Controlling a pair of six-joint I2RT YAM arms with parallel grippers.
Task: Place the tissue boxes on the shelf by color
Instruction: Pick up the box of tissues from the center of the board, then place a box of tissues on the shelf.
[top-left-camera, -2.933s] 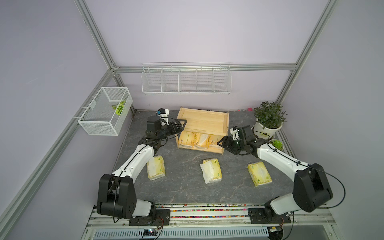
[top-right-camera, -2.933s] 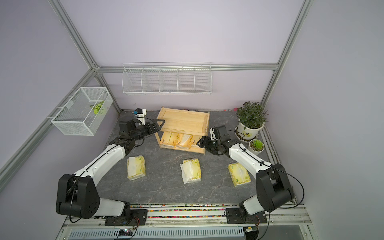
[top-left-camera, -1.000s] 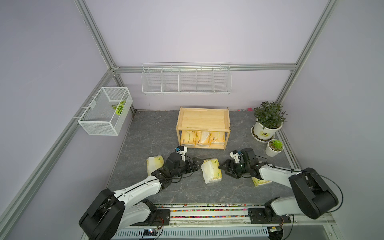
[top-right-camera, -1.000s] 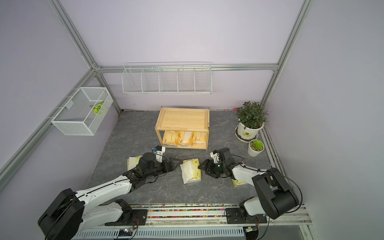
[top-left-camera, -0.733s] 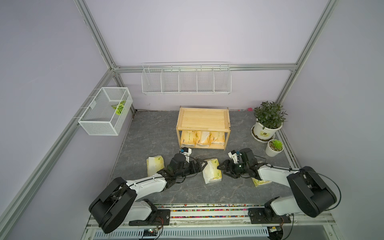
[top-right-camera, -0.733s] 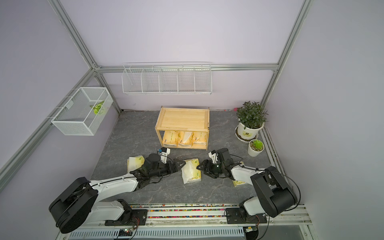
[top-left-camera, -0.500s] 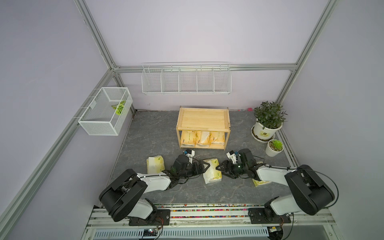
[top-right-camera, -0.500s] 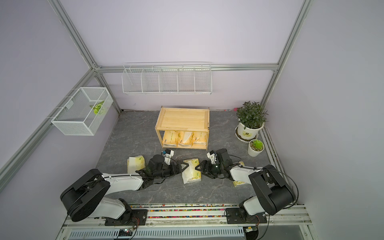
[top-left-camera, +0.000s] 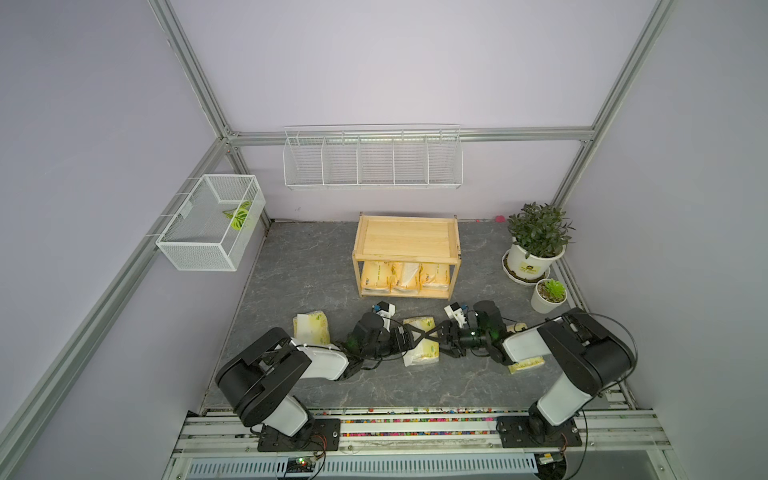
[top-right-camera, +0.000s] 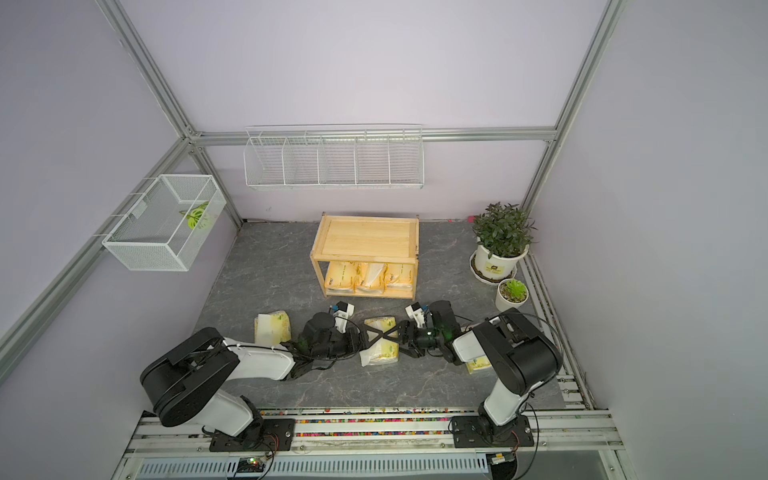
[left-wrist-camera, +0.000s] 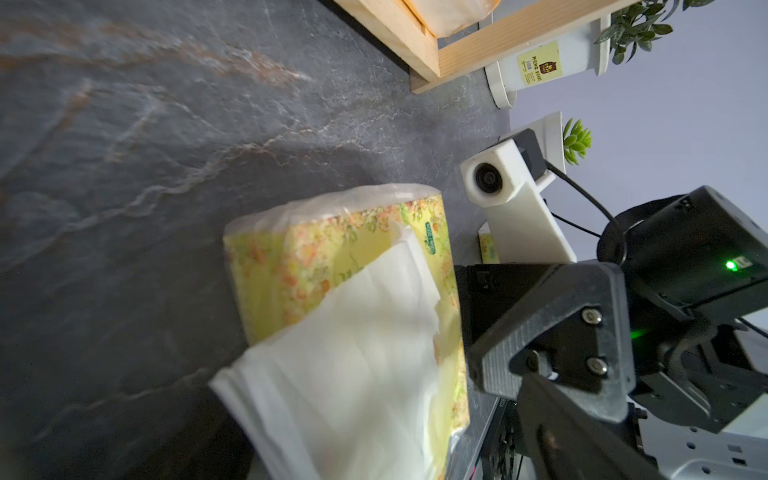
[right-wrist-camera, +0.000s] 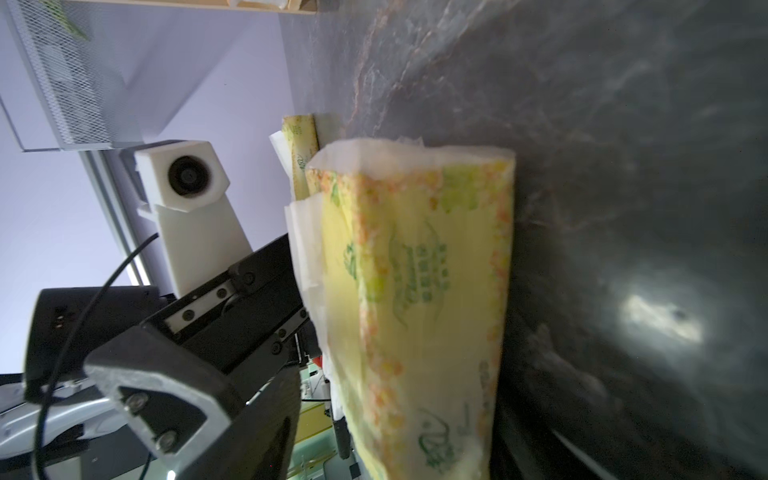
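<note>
I have both arms at the middle pale pack (top-left-camera: 424, 353), which sits on the grey table (top-left-camera: 299, 266) in front of the shelf (top-left-camera: 407, 241). My left gripper (top-left-camera: 415, 340) is spread as wide as it goes and holds nothing. My right gripper (top-left-camera: 435, 338) has its jaws part way apart at the pack, and I cannot tell if it pinches it. The fingers of the two cross over the pack, so I think one arm should back off. The pack is soft. I would squeeze its wrapped sides gently, not the loose white tissue (left-wrist-camera: 353, 353), then lift it to the bare top tier.

I count six packs. Three orange packs (top-left-camera: 434, 274) are on the lower tier and three pale ones are on the table. Besides the middle one there is the left pale pack (top-left-camera: 312, 328) and the right pale pack (top-left-camera: 527, 365), mostly hidden under my right arm. There is one shelf and two potted plants (top-left-camera: 536, 249).
</note>
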